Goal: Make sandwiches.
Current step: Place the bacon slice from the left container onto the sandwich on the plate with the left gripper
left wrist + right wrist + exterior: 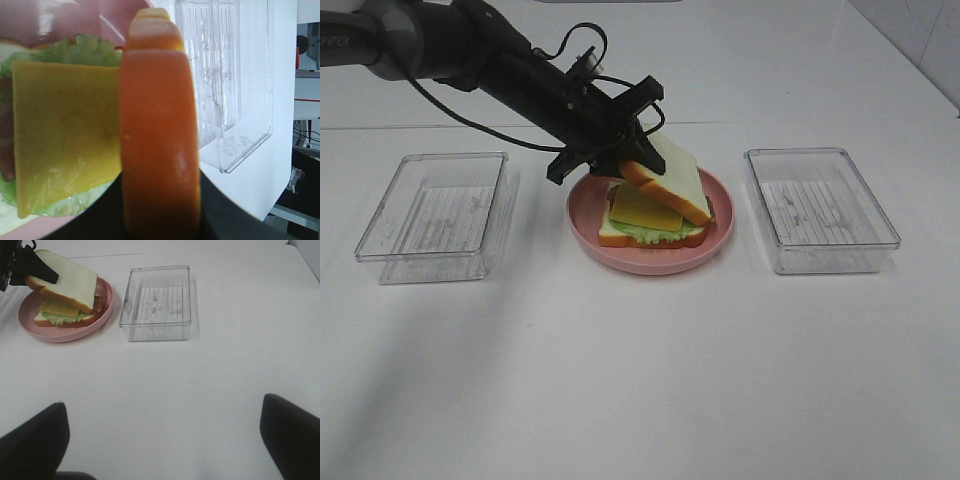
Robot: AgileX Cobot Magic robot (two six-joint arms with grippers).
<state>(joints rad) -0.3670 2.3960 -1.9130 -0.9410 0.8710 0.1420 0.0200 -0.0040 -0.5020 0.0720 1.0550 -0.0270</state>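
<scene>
The left end effector (pixel 625 135) is clamped on the tilted top bread slice (pixel 665 178), held just over the cheese (pixel 645 210) and lettuce stack on the pink plate (pixel 720 240), so an off-centre release could let it slide off, while the right end effector (pixel 162 440) idles with jaws spread above the bench (pixel 640 380).

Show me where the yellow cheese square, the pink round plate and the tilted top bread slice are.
yellow cheese square (pixel 60 130), left wrist view, middle.
pink round plate (pixel 650 262), exterior high view, front rim.
tilted top bread slice (pixel 70 280), right wrist view, white face.
</scene>
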